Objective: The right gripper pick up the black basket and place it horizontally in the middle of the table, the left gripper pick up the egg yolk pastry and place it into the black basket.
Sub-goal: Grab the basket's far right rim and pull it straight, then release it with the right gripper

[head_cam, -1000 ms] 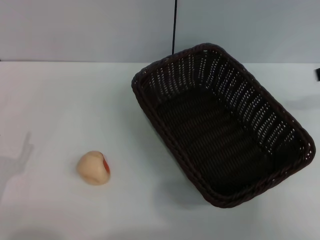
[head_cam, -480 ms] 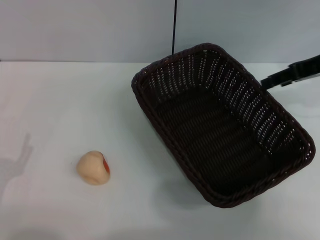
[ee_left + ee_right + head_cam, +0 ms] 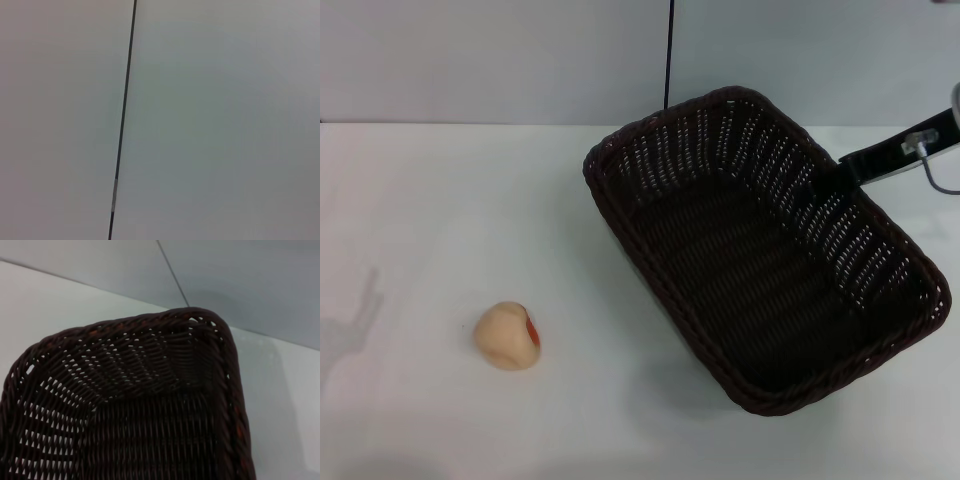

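Basket (image 3: 760,250) sits skewed at 3 o'clock; I see my right gripper (image 3: 840,172) at its far rim, jaw state unclear; pastry (image 3: 507,336) at 8 o'clock

One black basket (image 3: 765,250), one egg yolk pastry (image 3: 507,336), one table (image 3: 450,200), one right gripper (image 3: 840,170) in view.

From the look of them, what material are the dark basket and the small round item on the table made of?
The black basket looks like woven wicker or rattan-style strands, slightly glossy: braided rim, openwork sides letting light through. Natural or plastic fibre is unclear. The egg yolk pastry looks like soft matte dough, pale tan with a red-orange patch; real or imitation cannot be told.
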Tool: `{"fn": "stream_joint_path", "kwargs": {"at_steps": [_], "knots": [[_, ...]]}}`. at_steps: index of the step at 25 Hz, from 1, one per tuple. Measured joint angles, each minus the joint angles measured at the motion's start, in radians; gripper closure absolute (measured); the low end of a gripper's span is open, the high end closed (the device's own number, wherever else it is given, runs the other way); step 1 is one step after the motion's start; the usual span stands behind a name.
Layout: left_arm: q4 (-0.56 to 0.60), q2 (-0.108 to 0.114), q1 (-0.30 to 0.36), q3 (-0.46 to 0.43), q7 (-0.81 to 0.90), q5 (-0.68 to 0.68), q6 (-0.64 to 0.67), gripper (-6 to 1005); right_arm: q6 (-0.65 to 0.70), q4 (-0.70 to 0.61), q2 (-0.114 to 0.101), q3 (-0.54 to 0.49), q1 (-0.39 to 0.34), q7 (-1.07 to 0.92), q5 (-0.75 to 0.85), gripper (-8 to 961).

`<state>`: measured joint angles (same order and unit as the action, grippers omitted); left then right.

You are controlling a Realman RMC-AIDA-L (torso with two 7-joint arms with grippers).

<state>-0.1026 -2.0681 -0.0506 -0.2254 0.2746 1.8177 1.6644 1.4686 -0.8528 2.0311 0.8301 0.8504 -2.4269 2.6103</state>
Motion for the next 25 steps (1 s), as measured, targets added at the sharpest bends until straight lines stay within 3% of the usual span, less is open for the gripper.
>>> {"fn": "stream_joint_path", "kwargs": {"at_steps": [8,18,25], "knots": [[0.0,0.0,0.005,0.0,0.0,-0.003,0.0,189,-0.025,0.013,0.005,0.006,0.003,0.002,0.001,468],[0.0,0.0,0.005,0.0,0.0,-0.002,0.0,189,-0.052,0.012,0.008,0.02,0.003,0.032,-0.013,675],[0.006,0.002,0.02,0.0,0.0,-0.001,0.027,189,-0.041,-0.11,0.013,0.114,-0.002,0.213,-0.071,806]]}}
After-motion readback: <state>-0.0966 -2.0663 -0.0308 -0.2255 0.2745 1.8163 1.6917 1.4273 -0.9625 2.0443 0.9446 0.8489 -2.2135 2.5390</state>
